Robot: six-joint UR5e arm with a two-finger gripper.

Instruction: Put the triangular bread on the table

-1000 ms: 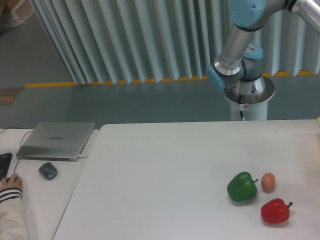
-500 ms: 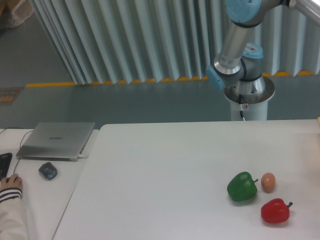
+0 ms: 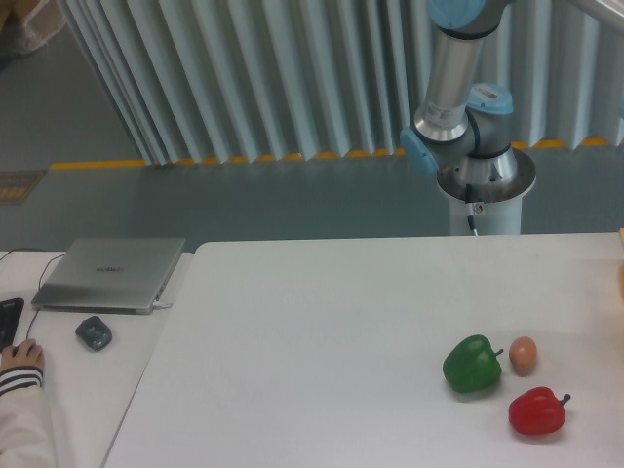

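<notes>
Gripper and triangular bread are out of view; table point(image 3: 322, 331) visible.

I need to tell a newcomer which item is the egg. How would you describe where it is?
Look at the large white table, toward its right front area. There, next to the green pepper and above the red pepper, sits the egg: small, tan, smooth, and stemless, unlike both peppers.
</notes>
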